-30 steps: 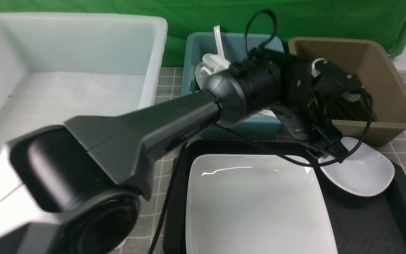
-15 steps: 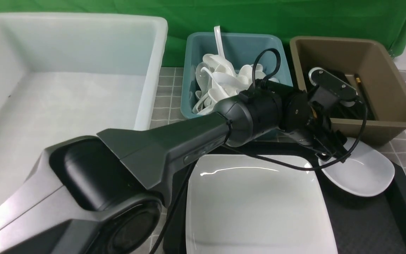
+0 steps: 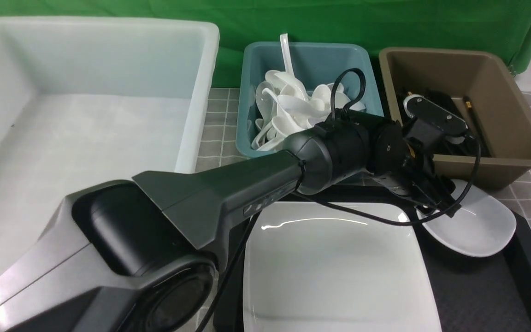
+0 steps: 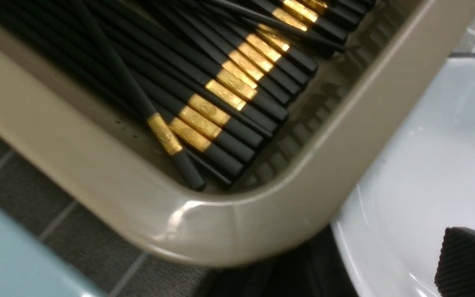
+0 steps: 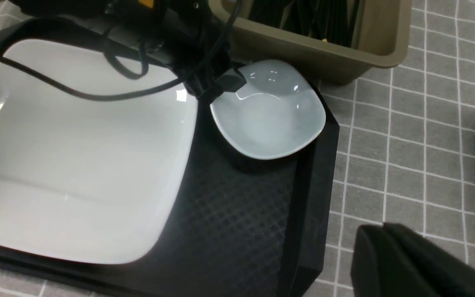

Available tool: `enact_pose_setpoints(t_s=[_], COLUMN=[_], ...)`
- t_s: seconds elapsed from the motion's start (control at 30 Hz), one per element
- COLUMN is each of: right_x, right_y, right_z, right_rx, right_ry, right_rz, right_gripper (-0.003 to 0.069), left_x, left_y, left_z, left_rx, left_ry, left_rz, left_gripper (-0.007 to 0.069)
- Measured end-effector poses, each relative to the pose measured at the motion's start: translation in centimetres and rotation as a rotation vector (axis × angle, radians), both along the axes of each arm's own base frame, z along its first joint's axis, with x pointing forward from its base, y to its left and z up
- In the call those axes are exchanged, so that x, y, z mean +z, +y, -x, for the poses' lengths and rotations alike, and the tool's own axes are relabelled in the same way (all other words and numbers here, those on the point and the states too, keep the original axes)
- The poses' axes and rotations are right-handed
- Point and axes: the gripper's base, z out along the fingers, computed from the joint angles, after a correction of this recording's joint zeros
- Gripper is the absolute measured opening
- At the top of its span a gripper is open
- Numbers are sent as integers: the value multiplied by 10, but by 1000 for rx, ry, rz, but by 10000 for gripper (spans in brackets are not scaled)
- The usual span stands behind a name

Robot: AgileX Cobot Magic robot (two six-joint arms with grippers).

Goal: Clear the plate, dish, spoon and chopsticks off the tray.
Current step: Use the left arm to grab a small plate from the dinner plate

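Tray (image 3: 477,295): half cleared, by my reading; two of the four items lie on it.
Plate (image 3: 334,267): flat on the tray's left part, not yet removed, with the left arm passing above its far edge.
Dish (image 3: 477,226): on the tray's far right corner, just beside the plate and close under the brown bin (image 3: 514,115); not yet removed.
Left claw (image 3: 438,200): at the dish's far-left rim, next to the brown bin's near corner. One ribbed finger pad (image 4: 468,264) hangs over the dish's bowl. I cannot tell whether it touches; the jaws stand well open and are closing; nothing shows in its grasp.
Right claw (image 5: 379,247): closed and empty, over the tablecloth off the tray's right side, well apart from the dish.
Chopsticks (image 4: 221,95): none on the tray; many lie in the brown bin, so likely done.
Spoon (image 3: 293,106): none on the tray; white spoons fill the teal bin (image 3: 307,55), likely done.
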Motion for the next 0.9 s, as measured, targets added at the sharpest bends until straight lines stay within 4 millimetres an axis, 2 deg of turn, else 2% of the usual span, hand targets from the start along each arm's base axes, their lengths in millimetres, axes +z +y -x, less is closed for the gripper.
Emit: enact_pose_setpoints(t_s=[0.17, 0.27, 0.43, 0.5, 0.6, 0.63, 0.77, 0.9], right_x=[0, 0, 0, 0, 0, 0, 0, 0], right_y=[0, 0, 0, 0, 0, 0, 0, 0], right_z=[0, 0, 0, 0, 0, 0, 0, 0], right_rx=[0, 0, 0, 1, 5, 7, 15, 14], right_ry=[0, 0, 0, 0, -1, -1, -2, -1], right_rz=[0, 0, 0, 1, 6, 7, 17, 15], right_gripper=[20, 22, 24, 25, 25, 25, 27, 25], left_x=[7, 16, 45, 55, 56, 55, 51, 47], left_y=[1, 1, -5, -10, -17, -18, -35, -50], left_z=[4, 9, 16, 24, 41, 46, 77, 90], left_rx=[-36, -57, -38, -45, -132, -159, -304, -347], left_ry=[49, 66, 20, 28, 30, 34, 24, 2], left_rz=[-53, -128, -191, -191, -255, -278, -334, -289], left_gripper=[437, 408, 281, 179, 54, 34, 4, 6])
